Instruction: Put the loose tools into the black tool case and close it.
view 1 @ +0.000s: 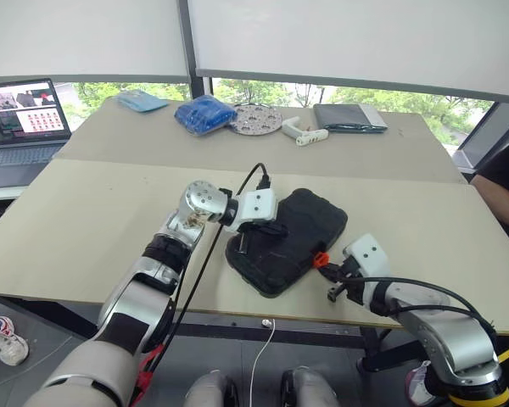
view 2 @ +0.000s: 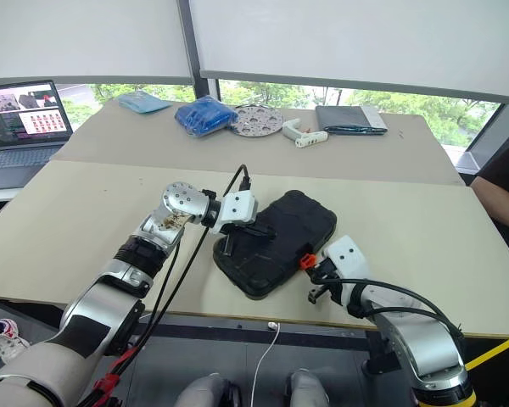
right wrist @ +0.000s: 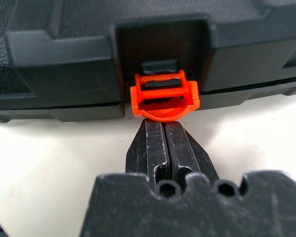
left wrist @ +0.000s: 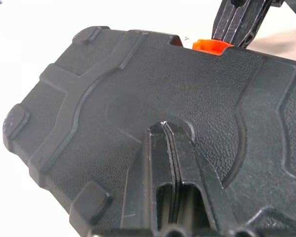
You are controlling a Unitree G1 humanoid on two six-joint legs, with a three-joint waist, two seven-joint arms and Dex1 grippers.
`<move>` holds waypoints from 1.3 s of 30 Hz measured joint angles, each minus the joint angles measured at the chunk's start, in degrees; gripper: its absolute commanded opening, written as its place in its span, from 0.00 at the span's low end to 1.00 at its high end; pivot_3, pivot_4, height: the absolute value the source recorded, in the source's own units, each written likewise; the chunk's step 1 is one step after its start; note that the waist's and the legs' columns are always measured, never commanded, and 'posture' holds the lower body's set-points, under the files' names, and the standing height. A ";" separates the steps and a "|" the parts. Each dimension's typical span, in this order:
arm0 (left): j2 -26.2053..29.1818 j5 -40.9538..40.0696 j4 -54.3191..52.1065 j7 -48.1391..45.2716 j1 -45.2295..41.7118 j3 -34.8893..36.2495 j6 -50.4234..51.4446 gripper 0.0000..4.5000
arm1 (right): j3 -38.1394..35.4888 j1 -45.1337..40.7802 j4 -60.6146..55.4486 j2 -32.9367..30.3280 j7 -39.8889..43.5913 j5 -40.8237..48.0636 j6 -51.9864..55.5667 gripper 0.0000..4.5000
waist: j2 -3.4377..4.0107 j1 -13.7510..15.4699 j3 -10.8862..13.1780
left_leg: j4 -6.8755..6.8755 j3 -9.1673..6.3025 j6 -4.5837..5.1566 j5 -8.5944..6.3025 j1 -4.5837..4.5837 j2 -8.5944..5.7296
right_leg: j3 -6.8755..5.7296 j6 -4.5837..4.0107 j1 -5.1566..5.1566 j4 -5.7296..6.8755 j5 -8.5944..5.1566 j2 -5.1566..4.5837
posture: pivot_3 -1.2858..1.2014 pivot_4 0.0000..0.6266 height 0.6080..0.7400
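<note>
Case lid down, latch not yet fastened.

The black tool case [view 1: 288, 240] lies near the front edge of the tabletop [view 1: 93, 212], lid lowered, no loose tools in sight. Left hand [left wrist: 170, 133], fingers together, presses on the textured lid. Right hand [right wrist: 164, 129], fingers together, has its tips against the underside of the orange latch [right wrist: 164, 95]. Recommendation: hold the lid flat and push the latch upward squarely until it seats. Room: pale tabletop, laptop [view 1: 21, 123] at the far left, blue bag [view 1: 205, 114] and oddments along the window side.
</note>
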 measured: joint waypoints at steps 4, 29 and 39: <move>-0.22 0.00 0.43 -0.03 -0.07 -0.01 -0.27 0.01 | -0.64 0.87 -1.54 -0.80 0.02 0.19 0.01 0.00 | 0.07 0.02 -0.09 | -0.01 0.00 0.02 -0.01 0.00 0.00 | 0.00 0.01 0.00 -0.01 -0.01 0.00 | 0.52 0.24 0.84; -0.88 1.18 3.63 0.23 -0.50 -1.36 -5.00 0.01 | 1.99 -6.73 -2.37 -1.23 -0.68 -3.62 -1.95 0.00 | 0.33 -1.22 -0.88 | -0.19 -0.01 0.28 -0.18 0.10 0.04 | 0.01 0.01 0.02 -0.04 -0.09 0.03 | 0.52 0.24 0.84; -0.85 1.17 4.56 0.72 -0.82 -1.51 -5.09 0.01 | -4.12 -2.38 -2.87 -5.01 0.20 -3.58 -2.28 0.00 | 0.23 -1.09 -1.12 | -0.21 -0.02 0.44 -0.27 0.10 0.03 | -0.03 0.04 0.06 -0.12 -0.09 -0.05 | 0.52 0.24 0.84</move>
